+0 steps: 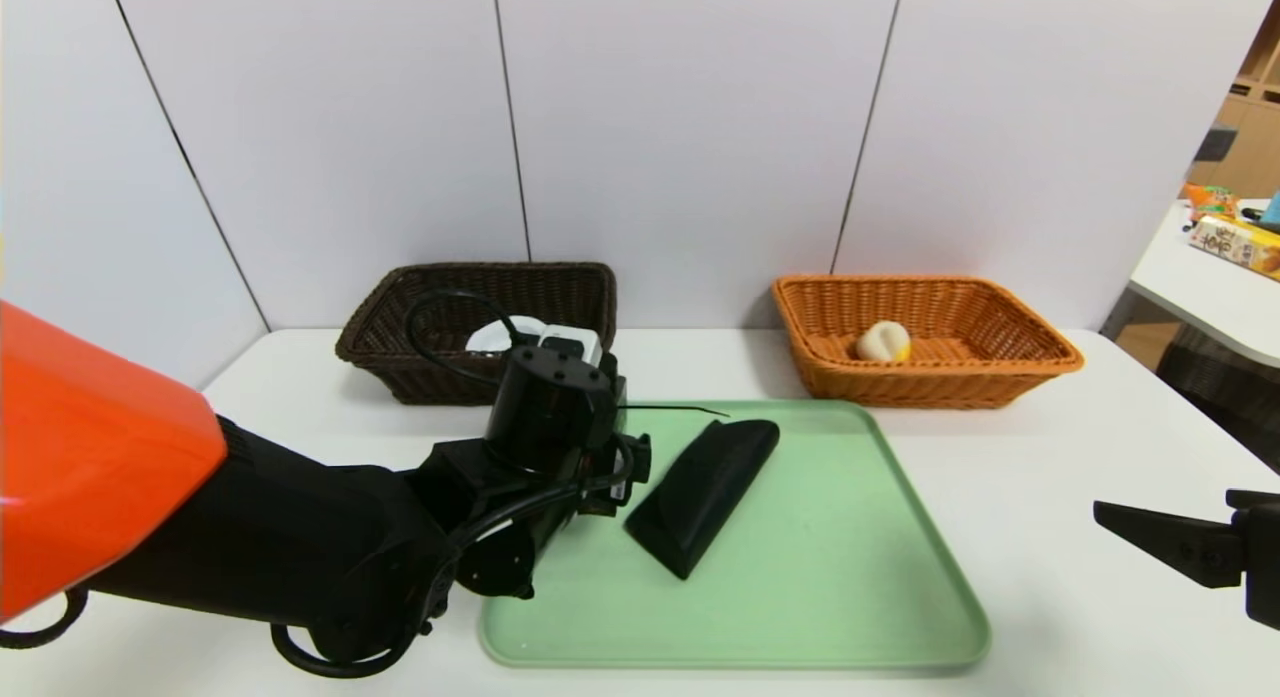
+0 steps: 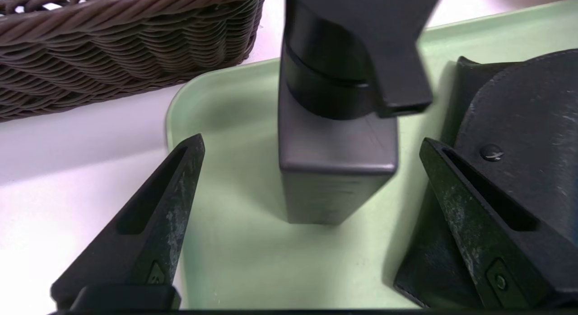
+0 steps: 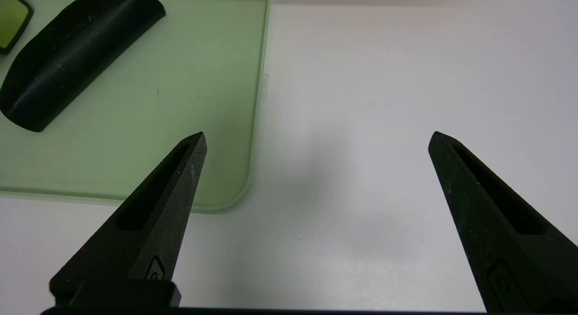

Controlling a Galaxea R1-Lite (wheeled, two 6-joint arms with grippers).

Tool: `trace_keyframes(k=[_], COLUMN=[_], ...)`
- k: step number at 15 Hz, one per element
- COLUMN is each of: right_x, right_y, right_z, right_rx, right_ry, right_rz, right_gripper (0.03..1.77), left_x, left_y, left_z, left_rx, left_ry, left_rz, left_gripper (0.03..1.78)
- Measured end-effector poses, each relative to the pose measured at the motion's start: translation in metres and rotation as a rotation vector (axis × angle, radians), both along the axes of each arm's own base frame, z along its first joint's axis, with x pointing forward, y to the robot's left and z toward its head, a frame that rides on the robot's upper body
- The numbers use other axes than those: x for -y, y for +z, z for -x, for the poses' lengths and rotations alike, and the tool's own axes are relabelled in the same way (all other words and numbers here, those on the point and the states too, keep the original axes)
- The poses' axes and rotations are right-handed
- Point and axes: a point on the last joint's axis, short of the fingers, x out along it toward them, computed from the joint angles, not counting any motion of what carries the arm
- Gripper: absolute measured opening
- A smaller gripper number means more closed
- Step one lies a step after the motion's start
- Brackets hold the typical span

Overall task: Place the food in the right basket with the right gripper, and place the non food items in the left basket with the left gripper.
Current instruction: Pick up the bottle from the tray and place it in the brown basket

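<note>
Green tray [image 1: 850,577] carried the bottle [image 2: 336,170], upright between the left end effector's [image 2: 311,148] wide-spread fingers, with the black case just beside at three o'clock. Closing squarely on the bottle's body, clear of the case, looked wisest. The right end effector [image 3: 316,143] hung wide over the tabletop [image 3: 384,125]; the bun [image 1: 884,341] lay in the orange basket [image 1: 1000,377].

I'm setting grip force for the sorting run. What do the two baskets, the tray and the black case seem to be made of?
Left basket and right basket: woven wicker or a plastic imitation, with visible braided strands. Tray: probably smooth matte plastic, uniform pale green with a rounded rim. Black case: likely leather or imitation leather, matte and faintly scuffed.
</note>
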Motion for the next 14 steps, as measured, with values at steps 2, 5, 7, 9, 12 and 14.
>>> trace_keyframes(k=[2, 5, 7, 9, 12, 14], right_x=[0.000, 0.000, 0.000, -0.001, -0.001, -0.001], right_y=[0.000, -0.002, -0.003, -0.004, -0.004, -0.004], right_z=[0.000, 0.000, 0.000, 0.001, 0.001, 0.001], right_rx=[-0.002, -0.006, -0.010, -0.013, -0.013, -0.014], right_ry=[0.000, 0.001, 0.002, 0.007, 0.011, 0.011], right_rz=[0.001, 0.003, 0.003, 0.003, 0.003, 0.004], right_gripper=[1.70, 1.70, 1.70, 1.70, 1.70, 1.70], left_x=[0.001, 0.000, -0.002, -0.005, -0.006, -0.006], left_y=[-0.003, -0.005, -0.005, -0.005, -0.004, -0.002], left_z=[-0.004, -0.012, -0.016, -0.018, -0.018, -0.017], left_rx=[-0.001, 0.000, 0.002, 0.004, 0.004, 0.006], left_ry=[0.004, 0.019, 0.028, 0.037, 0.040, 0.039], left_rz=[-0.012, -0.015, -0.019, -0.019, -0.017, -0.014], left_gripper=[1.69, 1.69, 1.69, 1.69, 1.40, 1.09])
